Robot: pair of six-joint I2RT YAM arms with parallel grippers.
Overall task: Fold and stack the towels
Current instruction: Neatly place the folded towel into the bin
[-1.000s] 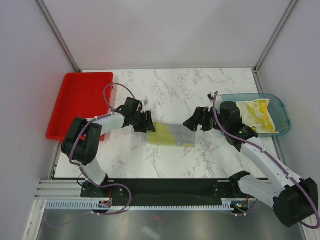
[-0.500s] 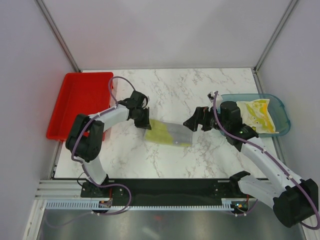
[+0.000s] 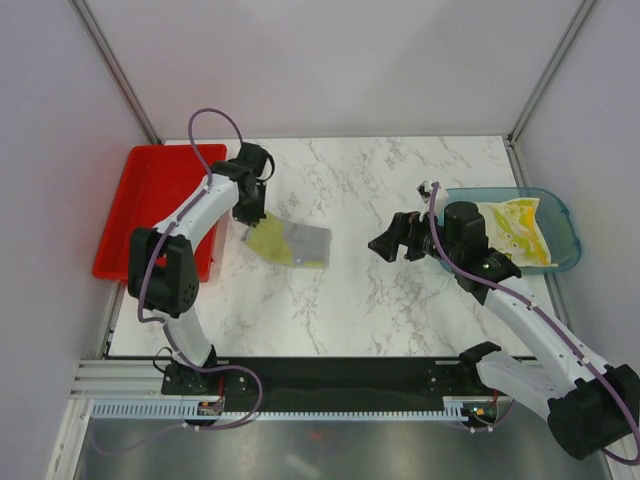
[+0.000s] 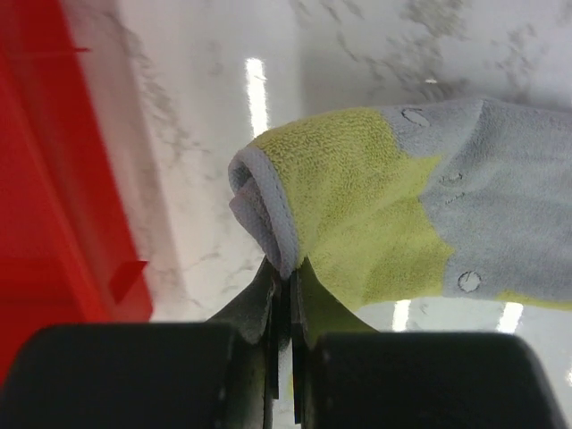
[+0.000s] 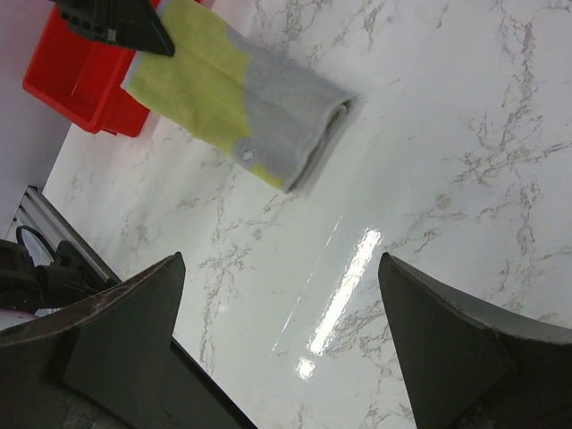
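1. the left gripper [image 4: 288, 284] is pinched tight on the folded towel [image 4: 357, 206]. its two fingers press together on the rolled edge of the towel, and we see no gap between them.
2. the folded towel is yellow-green at the pinched end and grey at the other end. it stretches out from the pinched edge, away from the gripper.
3. in the top view the towel is just beside the red tray [image 3: 150, 205], outside it. it is on the side of the tray that faces the middle of the table [image 3: 400, 170]. the pinched end is the end nearest the tray.
4. we cannot tell if the grey end touches the table or hangs just over it.
5. the tray wall on that side stands between the towel and the inside of the tray. the left arm crosses over that same wall.
6. the right gripper [image 3: 386, 246] is wide open. in its own wrist view its two fingers are far apart, and only the table shows between them.
7. the right gripper is well away from the red tray, past the towel. bare marble lies between it and the towel's grey end, so it is not touching the towel.
8. a teal bin [image 3: 566, 215] sits on the side of the table farthest from the red tray. a second towel [image 3: 515, 232], yellow and white and crumpled, lies inside it.
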